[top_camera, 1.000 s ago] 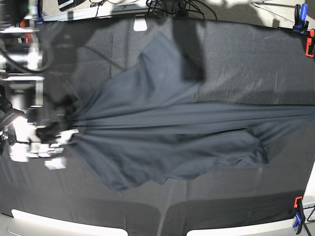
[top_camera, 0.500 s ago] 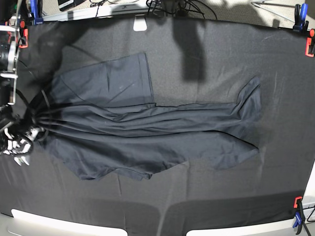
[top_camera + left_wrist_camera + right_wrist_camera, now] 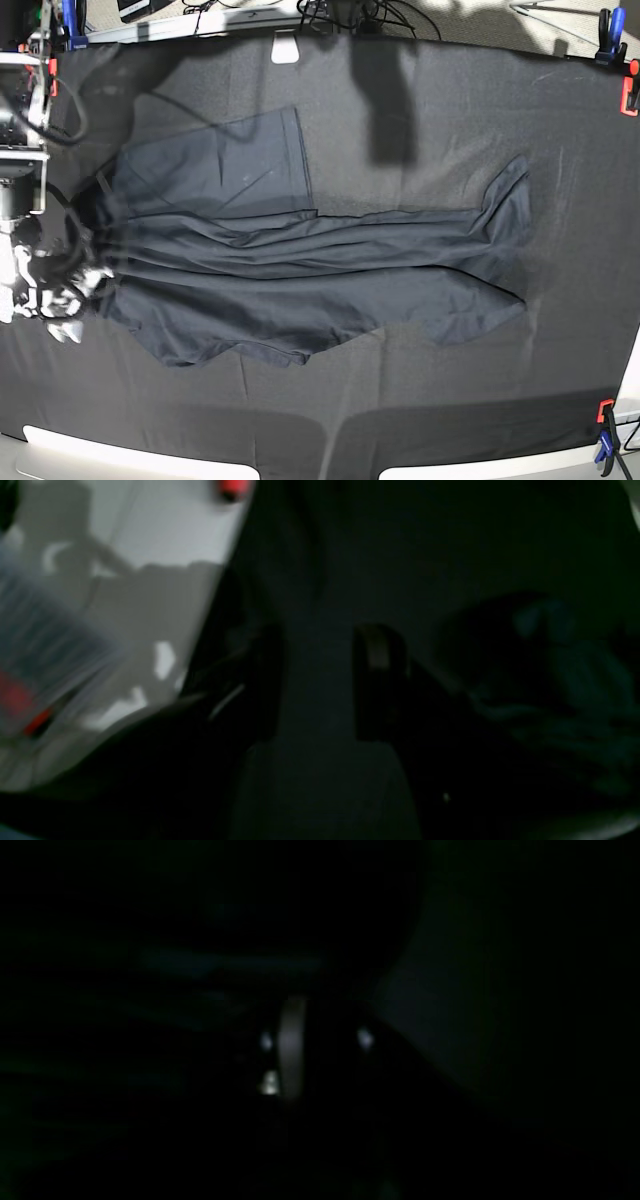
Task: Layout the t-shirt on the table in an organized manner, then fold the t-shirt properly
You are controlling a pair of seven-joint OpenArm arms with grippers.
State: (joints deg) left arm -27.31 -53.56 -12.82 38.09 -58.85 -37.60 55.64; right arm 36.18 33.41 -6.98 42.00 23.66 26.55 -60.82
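Two hands: the left hand [image 3: 322,680] stands partly open and empty over the black surface [image 3: 450,100], the right hand [image 3: 60,295] I cannot tell; the t-shirt [image 3: 300,270] lies wrinkled mid-surface, so laying-out seems in hand, and the next move probably calls for fresh grasps to spread it flat.

Charcoal t-shirt [image 3: 300,290] (black table [image 3: 450,100])
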